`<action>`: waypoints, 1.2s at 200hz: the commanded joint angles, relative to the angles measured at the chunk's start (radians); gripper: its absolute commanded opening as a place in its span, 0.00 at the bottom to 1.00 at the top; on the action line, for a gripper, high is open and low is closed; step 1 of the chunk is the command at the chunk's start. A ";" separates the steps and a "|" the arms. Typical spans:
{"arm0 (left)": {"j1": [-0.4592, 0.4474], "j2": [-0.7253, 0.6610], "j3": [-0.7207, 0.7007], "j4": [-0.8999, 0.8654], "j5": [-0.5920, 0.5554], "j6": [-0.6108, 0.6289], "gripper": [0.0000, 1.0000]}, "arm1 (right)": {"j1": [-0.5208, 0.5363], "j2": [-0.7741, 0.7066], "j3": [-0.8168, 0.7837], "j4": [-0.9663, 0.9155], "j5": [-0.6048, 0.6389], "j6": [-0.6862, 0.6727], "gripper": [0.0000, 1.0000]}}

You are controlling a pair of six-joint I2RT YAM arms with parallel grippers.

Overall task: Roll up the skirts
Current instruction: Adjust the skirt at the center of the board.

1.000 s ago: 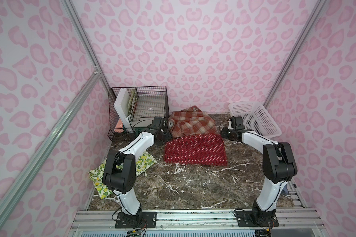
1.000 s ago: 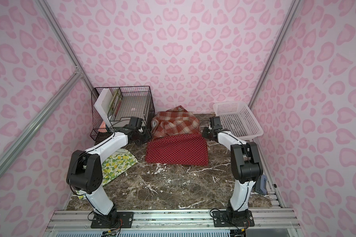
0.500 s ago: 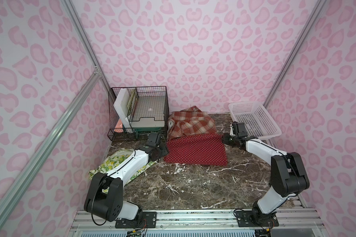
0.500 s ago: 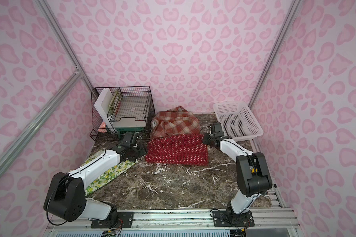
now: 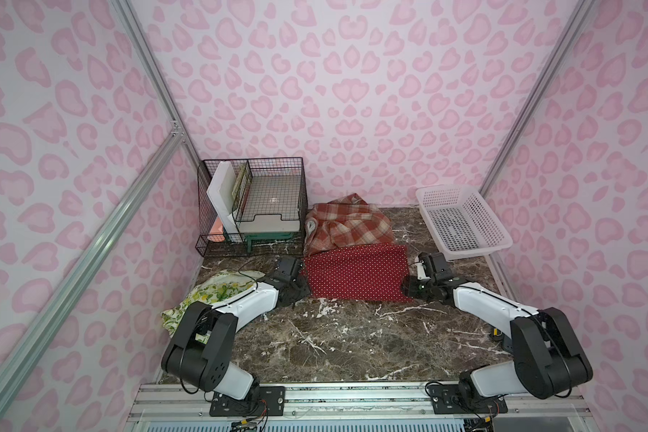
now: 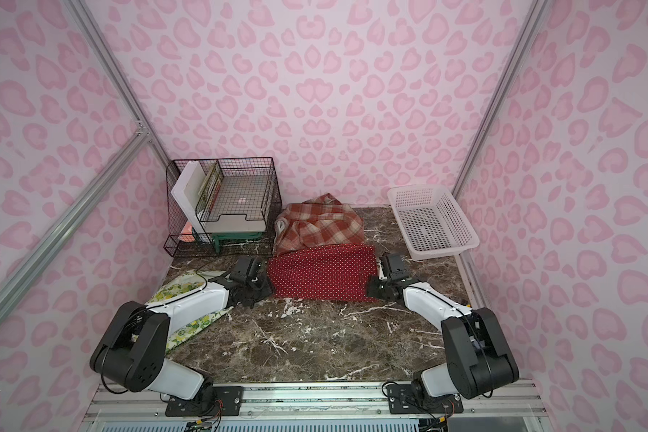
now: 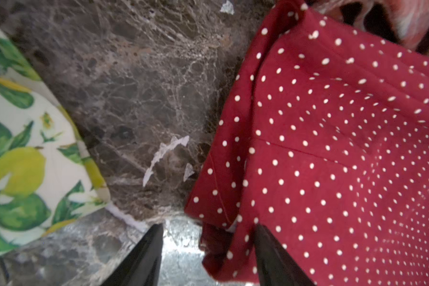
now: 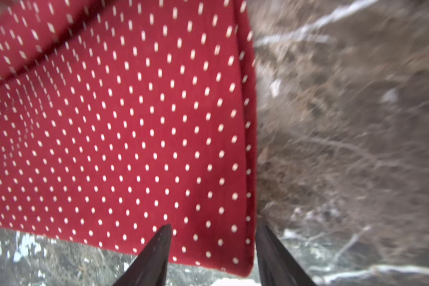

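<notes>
The red polka-dot skirt [image 5: 356, 273] [image 6: 320, 273] lies flat at mid-table. Behind it sits the plaid skirt [image 5: 348, 224] [image 6: 318, 226], crumpled. The lemon-print skirt [image 5: 217, 290] [image 6: 176, 291] lies at the left, partly under my left arm. My left gripper [image 5: 303, 292] [image 7: 208, 225] is open at the red skirt's [image 7: 332, 148] near-left corner, with a fold of that corner between its fingers. My right gripper [image 5: 408, 290] [image 8: 214, 224] is open over the red skirt's [image 8: 122, 136] near-right corner, one finger above the cloth, the other just past its side edge.
A black wire rack [image 5: 251, 202] holding trays stands at the back left. A white perforated basket [image 5: 462, 224] sits at the back right. Bare marble table [image 5: 352, 336] stretches in front of the skirts. In the left wrist view the lemon-print skirt [image 7: 22, 161] lies just beside the gripper.
Both grippers have come forward along the red skirt's sides, from its far corners to its near corners. The left arm now lies low over the lemon-print skirt. The red skirt has stayed put.
</notes>
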 commanded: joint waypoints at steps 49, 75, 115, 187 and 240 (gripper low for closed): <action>0.001 0.117 0.002 0.082 0.018 0.016 0.26 | 0.000 0.089 -0.012 0.036 -0.026 0.000 0.43; -0.001 0.122 0.005 0.082 0.030 0.019 0.08 | 0.002 0.076 -0.027 0.040 -0.034 0.009 0.13; -0.023 0.052 -0.008 0.008 0.039 0.009 0.00 | 0.002 -0.013 -0.069 -0.004 0.002 0.034 0.00; -0.295 -0.229 -0.183 -0.224 -0.064 -0.201 0.00 | -0.020 -0.226 -0.199 -0.139 0.034 0.091 0.00; -0.545 -0.351 -0.185 -0.372 -0.058 -0.353 0.00 | -0.103 -0.305 -0.216 -0.168 0.076 0.102 0.00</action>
